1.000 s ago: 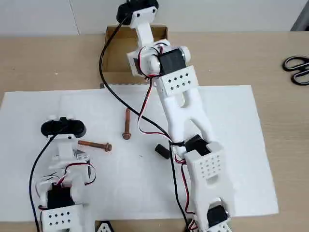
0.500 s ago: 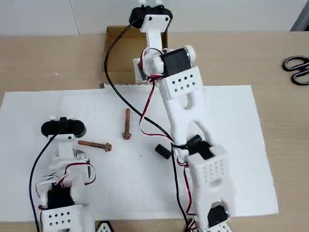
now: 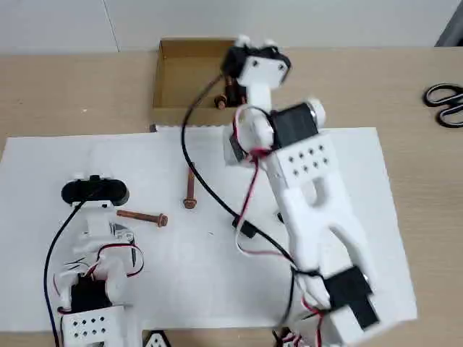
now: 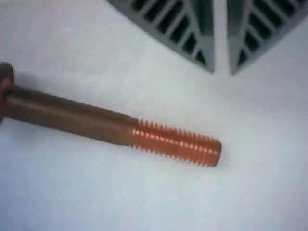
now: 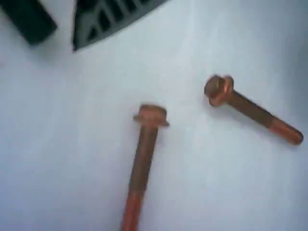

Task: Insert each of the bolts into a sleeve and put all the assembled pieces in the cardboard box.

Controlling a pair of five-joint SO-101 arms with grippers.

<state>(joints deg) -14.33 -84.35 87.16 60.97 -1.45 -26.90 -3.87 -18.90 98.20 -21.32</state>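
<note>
At the near left of the table, my left claw [image 4: 222, 67] hangs low over the white paper [image 3: 58, 159]. Its two grey ribbed fingers [image 4: 187, 29] are drawn almost together, with only a thin slit of paper showing between them, and they pinch nothing. Just clear of the tips lies a copper bolt [image 4: 110, 127]. Its threaded end is closest to the claw, its smooth shank runs away from it, and its head is at the far end of the shank. From above, this crosswise bolt [image 3: 142, 216] sits just right of the left claw [image 3: 94, 191], with its head pointing right.

A second bolt [image 3: 190, 186] lies a little farther off and to the right. It runs near to far with its flanged head at the near end, and the two bolts do not touch. Right of them, a short black sleeve [image 3: 246, 230] rests on the paper, partly crossed by a cable from the right arm.

The right arm stretches from the near right up to the far middle. My right claw [image 3: 242, 65] is over the far part of the paper, just short of the cardboard box [image 3: 181, 79], and I cannot tell whether it is spread or closed. Just beyond it, a copper-coloured piece with a dark part on it [image 3: 223, 97] lies inside the box near the right wall. I cannot make out its detail.

The box stands on the wooden table [image 3: 72, 87], just beyond the far edge of the paper. A pair of scissors [image 3: 445, 101] lies at the far right.
</note>
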